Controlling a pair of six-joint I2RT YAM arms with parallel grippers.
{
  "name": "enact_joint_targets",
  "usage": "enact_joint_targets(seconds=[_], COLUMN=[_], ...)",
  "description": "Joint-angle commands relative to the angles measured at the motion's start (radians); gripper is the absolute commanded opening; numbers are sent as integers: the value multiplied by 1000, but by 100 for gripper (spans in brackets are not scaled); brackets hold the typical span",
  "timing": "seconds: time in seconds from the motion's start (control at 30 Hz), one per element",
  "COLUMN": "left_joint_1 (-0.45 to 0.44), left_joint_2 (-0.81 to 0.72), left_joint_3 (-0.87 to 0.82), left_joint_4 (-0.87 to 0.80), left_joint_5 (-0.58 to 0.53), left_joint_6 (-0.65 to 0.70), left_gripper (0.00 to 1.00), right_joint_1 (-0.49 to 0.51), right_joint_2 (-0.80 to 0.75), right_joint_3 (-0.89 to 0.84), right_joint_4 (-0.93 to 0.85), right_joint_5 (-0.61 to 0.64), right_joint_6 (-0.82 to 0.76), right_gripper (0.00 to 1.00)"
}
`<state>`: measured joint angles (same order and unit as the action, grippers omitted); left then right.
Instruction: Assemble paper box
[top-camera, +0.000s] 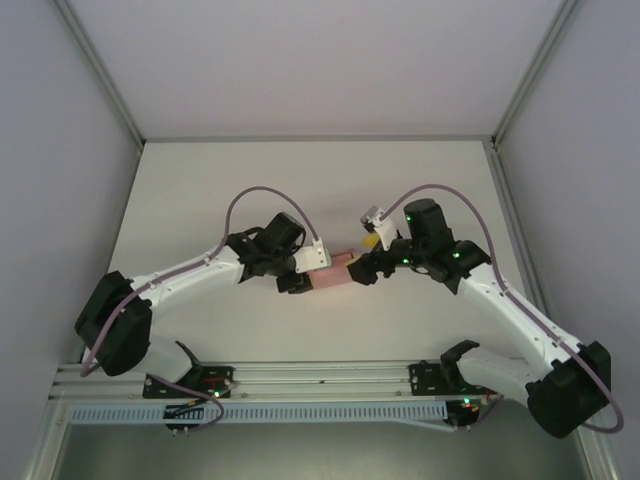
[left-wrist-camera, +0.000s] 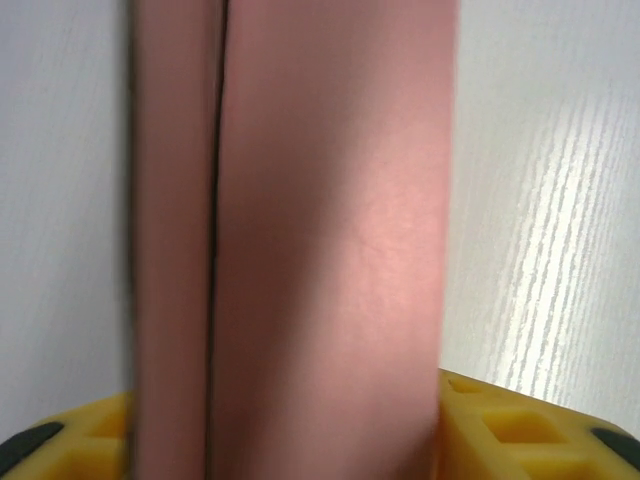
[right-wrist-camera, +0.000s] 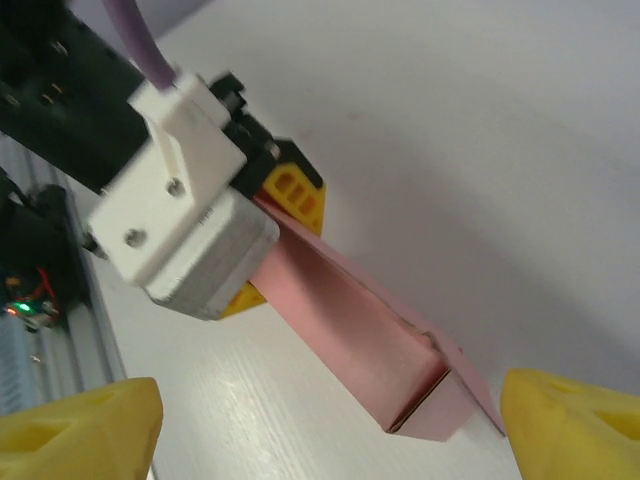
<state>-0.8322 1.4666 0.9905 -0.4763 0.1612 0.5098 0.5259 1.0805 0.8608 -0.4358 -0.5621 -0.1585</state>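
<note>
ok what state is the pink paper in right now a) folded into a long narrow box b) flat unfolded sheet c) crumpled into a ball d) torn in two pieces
a: the paper box is one long, straight-sided block with folded edges, and one end of it is gripped by the left gripper.

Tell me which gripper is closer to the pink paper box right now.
Left. The left gripper has one end of the paper box clamped between its fingers. The right gripper sits open at the box's other end, with a finger on either side, apparently not touching it.
</note>
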Motion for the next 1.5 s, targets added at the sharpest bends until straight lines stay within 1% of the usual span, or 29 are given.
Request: enact_joint_targets(seconds=[0.0,0.1,0.13,0.17,0.3,0.5,0.57,0.67,0.73,0.87,0.9,0.97,1.07,1.1,1.2,1.33,1.37,1.47], left_joint_1=[10,17,17,18,17,17,17,15,16,16,15,16,15,14,15,12,12,8], left_joint_2=[30,42,43,47,60,75,78,77,75,65,61,53,54,57,82,113,119,133], left_joint_3=[40,46,47,48,57,66,65,61,60,51,45,40,41,44,55,67,70,77], left_joint_4=[-55,-59,-59,-61,-66,-62,-61,-54,-48,-29,-23,-8,-1,-3,-11,-19,-19,-19], left_joint_5=[9,7,7,7,8,7,7,2,0,-12,-17,-30,-39,-37,-40,-48,-49,-55], left_joint_6=[26,24,22,22,19,13,13,11,10,-7,-9,-17,-25,-25,-29,-37,-40,-46], left_gripper=[51,51,51,52,51,50,50,50,51,53,53,54,54,54,50,45,43,42], right_joint_1=[6,7,7,8,8,7,8,8,8,7,8,10,15,14,17,21,22,23], right_joint_2=[63,122,137,155,203,184,192,233,263,299,303,296,271,261,235,230,232,256], right_joint_3=[41,64,66,65,86,74,70,98,118,149,151,149,131,122,97,102,104,114], right_joint_4=[-41,-66,-64,-58,-28,18,21,-15,-34,-55,-59,-65,-57,-52,-27,-24,-23,-24], right_joint_5=[62,59,66,88,166,244,268,270,259,227,216,203,166,151,130,130,137,153], right_joint_6=[-165,-198,-199,-200,-174,-178,-180,-182,-182,-165,-159,-144,-120,-111,-59,42,76,198], right_gripper=[86,81,81,80,71,70,68,60,52,25,19,12,5,4,3,0,0,0])
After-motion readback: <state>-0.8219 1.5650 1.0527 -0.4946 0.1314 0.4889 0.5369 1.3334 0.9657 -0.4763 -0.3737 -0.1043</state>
